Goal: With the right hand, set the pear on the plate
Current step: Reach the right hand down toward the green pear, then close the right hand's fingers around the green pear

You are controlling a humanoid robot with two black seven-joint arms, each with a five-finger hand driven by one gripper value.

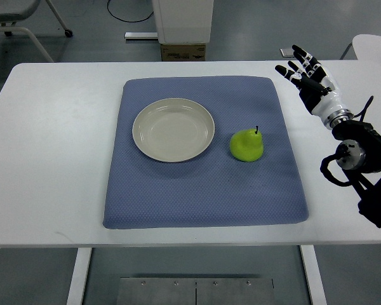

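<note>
A green pear (247,145) with a dark stem lies on a blue mat (203,184), just right of a cream plate (173,129). The plate holds nothing. My right hand (303,71) is raised over the table's far right side, beyond the mat's right edge, well away from the pear. Its fingers are spread and hold nothing. The left arm does not show.
The mat lies on a white table (44,146). A white machine base and a cardboard box (183,52) stand behind the far edge. A chair base (25,25) shows at the top left, a white round surface (374,47) at the top right.
</note>
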